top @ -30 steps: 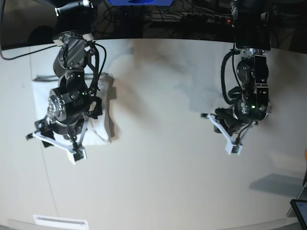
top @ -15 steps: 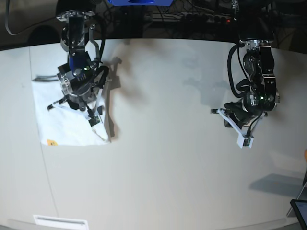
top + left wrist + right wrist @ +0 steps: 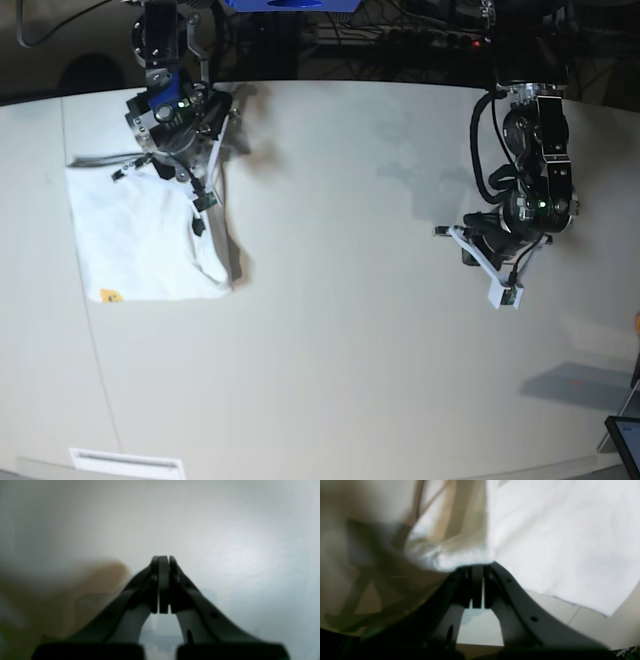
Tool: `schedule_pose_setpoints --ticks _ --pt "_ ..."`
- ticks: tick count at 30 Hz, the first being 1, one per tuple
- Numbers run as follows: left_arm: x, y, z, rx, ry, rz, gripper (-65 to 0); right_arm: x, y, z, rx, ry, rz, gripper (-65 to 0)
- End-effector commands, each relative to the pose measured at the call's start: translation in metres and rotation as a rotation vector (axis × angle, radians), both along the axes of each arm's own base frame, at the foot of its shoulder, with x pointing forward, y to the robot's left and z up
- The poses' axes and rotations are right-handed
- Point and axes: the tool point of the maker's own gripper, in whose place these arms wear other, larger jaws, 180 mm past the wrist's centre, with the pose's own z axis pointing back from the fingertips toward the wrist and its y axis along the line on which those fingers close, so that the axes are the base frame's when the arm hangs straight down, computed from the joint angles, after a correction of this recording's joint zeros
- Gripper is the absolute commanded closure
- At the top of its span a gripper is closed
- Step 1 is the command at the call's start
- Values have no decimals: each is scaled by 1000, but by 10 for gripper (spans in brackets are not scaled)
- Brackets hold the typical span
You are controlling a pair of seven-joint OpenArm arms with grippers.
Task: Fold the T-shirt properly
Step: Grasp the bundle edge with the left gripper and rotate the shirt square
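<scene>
The white T-shirt point(image 3: 140, 245) lies folded into a rectangle at the table's left, with a small orange mark near its front left corner. It fills much of the right wrist view point(image 3: 557, 542), where a thick fold lies just beyond the fingertips. My right gripper point(image 3: 202, 205) is over the shirt's far right corner. Its jaws stand together point(image 3: 477, 567) with their tips at the fold; the shirt's edge is pinched between them. My left gripper point(image 3: 503, 297) is far to the right over bare table, shut and empty point(image 3: 163, 558).
The pale table point(image 3: 340, 300) stretches between the two arms. Dark cables and equipment point(image 3: 400, 40) run along the back edge. A dark screen corner point(image 3: 625, 440) shows at the front right and a white strip point(image 3: 125, 462) at the front left.
My right gripper has moved from the shirt's front edge back across it to the far right corner, uncovering the folded shirt. The left arm has shifted only slightly.
</scene>
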Motion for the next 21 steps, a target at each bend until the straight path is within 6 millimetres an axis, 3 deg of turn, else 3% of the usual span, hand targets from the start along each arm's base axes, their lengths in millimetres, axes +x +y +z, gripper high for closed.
schedule_pose_setpoints --ticks 1,5,9,13,17,19,21 --pt "10 3 15 6 -52 -3 0 8 0 13 1 -47 -3 -3" --pt "11 1 16 3 -57 -6 0 27 -12 33 -79 -117 -7 -3" --pt "12 -22 22 -30 -88 -46 0 51 -44 60 -266 -202 -41 -3" --pt "4 -89 34 -39 -144 -298 0 63 -76 86 -447 -250 -84 -3" --pt "-10 -151 68 -97 -253 -428 0 61 -98 86 -458 -246 -123 -3" --pt "-17 -182 72 -149 -260 -482 0 62 -121 87 -412 -278 -198 -3" --pt "-26 -217 72 -201 -256 -547 0 59 -158 92 -381 -312 -321 -3"
